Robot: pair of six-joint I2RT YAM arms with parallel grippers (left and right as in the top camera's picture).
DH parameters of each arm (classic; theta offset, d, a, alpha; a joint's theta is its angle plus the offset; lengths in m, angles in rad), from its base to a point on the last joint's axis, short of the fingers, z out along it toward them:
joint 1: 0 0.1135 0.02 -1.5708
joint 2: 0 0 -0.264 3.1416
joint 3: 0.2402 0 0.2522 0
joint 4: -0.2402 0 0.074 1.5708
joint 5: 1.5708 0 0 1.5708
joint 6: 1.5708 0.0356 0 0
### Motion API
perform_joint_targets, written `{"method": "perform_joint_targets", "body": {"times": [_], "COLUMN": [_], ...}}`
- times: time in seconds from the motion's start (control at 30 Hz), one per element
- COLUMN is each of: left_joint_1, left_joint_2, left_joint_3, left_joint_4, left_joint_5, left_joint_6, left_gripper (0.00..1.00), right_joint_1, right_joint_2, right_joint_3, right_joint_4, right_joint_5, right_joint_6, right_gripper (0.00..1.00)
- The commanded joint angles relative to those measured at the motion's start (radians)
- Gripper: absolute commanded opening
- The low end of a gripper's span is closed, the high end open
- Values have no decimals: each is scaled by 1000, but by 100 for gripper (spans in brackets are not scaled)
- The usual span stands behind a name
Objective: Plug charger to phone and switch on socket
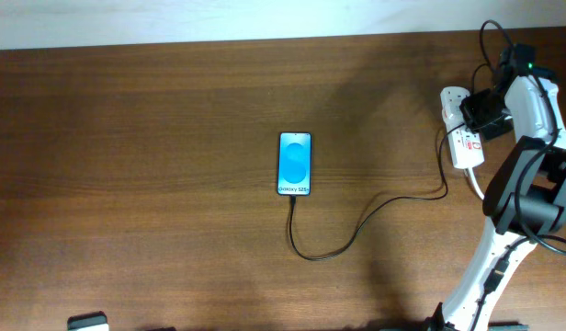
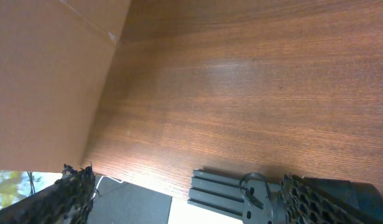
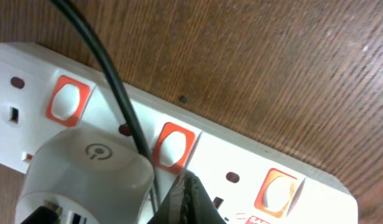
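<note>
At the far left, the left gripper (image 2: 179, 199) hangs high by the table's near edge, well apart from everything; its wrist view shows only bare wood (image 2: 253, 87) between two dark fingers (image 2: 73, 193) standing wide apart, so it is spread and holding nothing, probably parked out of the way. Near the table's middle the phone (image 1: 295, 164) lies flat, screen up and lit blue, its text end toward the near edge. The charger (image 1: 356, 225) runs from that end, loops toward the front and then climbs rightward to the socket (image 1: 459, 138), so the plug tip looks already seated in the phone, though the joint is too small to confirm. At the far right the right gripper (image 1: 481, 112) hangs over the socket. Its wrist view shows a white adapter (image 3: 86, 180) plugged into the strip with the black cable rising from it, and the dark fingertips (image 3: 188, 199) drawn together into one point just below the middle red-framed switch (image 3: 173, 146). Pressed together like that, they seem meant to poke the rocker; whether the tip touches it, I cannot tell.
</note>
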Motion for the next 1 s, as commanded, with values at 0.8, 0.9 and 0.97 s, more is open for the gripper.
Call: {"method": "perform_joint_targets", "body": {"times": [0.8, 0.9, 0.97], "left_joint_1": [-5, -5, -5], "left_joint_2": [-6, -5, -6], "left_joint_3": [2, 2, 2], "left_joint_4": [0, 0, 0], "left_joint_5": [-4, -4, -4], "left_joint_6": [11, 11, 11], "left_gripper": [99, 99, 99], "right_joint_1": [-8, 13, 25], "right_joint_2": [11, 50, 62], "right_joint_3": [66, 66, 66], "right_joint_4": [35, 34, 34], "right_joint_5": [-84, -77, -50], "right_joint_6": [0, -1, 0], "right_gripper": [4, 4, 4]}}
